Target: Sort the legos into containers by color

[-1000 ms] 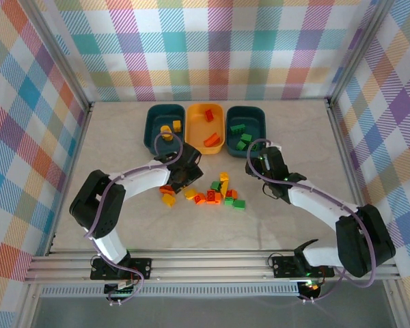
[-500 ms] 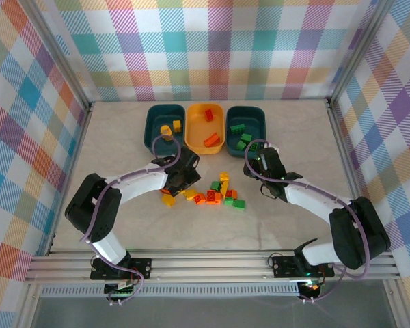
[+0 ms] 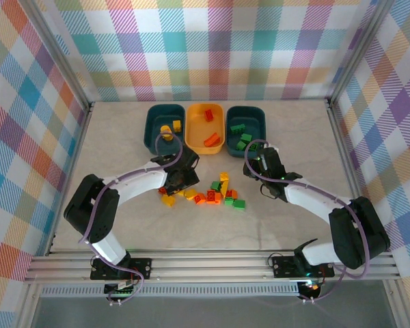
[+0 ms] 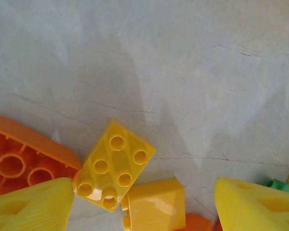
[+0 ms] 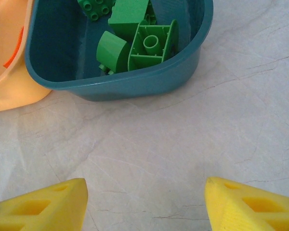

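Left arm has shifted slightly over the yellow brick, orange brick crowding it; both arms' jaws gape empty.

Pale beige marble-look surface, with faint grey veins and hairline cracks that show up close in both wrist views, and soft shadows lying across it. It is boxed in on three sides by pastel plaid fabric walls, namely back wall, left wall and right wall, checked in pink, teal, orange, purple and yellow, with a silver metal left post and right post slanting up at the back corners. At the near edge, silver aluminium rails run the full width, with a perforated grey strip just below them and dull grey floor beneath.
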Robot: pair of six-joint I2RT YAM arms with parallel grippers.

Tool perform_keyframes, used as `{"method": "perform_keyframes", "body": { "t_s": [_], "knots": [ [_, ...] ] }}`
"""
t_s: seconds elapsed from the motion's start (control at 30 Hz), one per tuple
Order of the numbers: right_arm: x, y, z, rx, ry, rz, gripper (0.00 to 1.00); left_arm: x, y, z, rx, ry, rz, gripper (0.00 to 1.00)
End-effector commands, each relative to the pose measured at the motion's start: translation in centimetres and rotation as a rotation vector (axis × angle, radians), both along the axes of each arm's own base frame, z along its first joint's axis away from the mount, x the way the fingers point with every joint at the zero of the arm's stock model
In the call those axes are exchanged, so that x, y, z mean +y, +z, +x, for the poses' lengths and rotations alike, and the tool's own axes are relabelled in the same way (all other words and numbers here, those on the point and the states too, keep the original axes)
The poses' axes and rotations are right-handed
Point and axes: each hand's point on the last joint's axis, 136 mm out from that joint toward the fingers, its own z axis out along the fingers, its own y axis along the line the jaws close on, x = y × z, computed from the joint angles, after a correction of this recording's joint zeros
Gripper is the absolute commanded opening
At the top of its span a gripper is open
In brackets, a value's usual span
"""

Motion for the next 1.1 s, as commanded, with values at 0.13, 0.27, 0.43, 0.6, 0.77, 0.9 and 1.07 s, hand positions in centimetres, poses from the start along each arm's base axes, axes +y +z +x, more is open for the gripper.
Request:
{"method": "perform_keyframes", "body": {
  "t_s": [0.13,0.27,0.43,0.6,0.77,0.9,1.07],
  "knots": [
    [0.9,-0.1,0.5,0.003,0.008,0.026,0.65,0.3,1.1,1.6,-0.02,-0.28,0.23,0.75],
    [0.8,-0.3,0.5,0.009,0.007,0.016,0.65,0.2,-0.2,3.1,-0.016,-0.357,0.327,0.67],
    [0.5,0.2,0.5,-0.006,0.002,0.001,0.65,-0.1,-1.6,3.3,0.012,-0.416,0.354,0.58],
    [0.5,0.0,0.6,-0.002,0.003,0.0,0.65,0.3,-3.1,2.1,0.055,-0.429,0.352,0.57],
    [0.7,-0.2,0.6,0.008,0.008,0.006,0.65,0.5,-4.4,0.9,0.092,-0.428,0.329,0.54],
    [0.7,0.0,0.4,0.004,0.011,0.013,0.65,1.1,-5.0,0.4,0.102,-0.413,0.34,0.53],
    [0.8,0.2,0.4,0.001,0.011,0.023,0.65,1.6,-4.9,0.4,0.085,-0.395,0.351,0.32]
  ]
}}
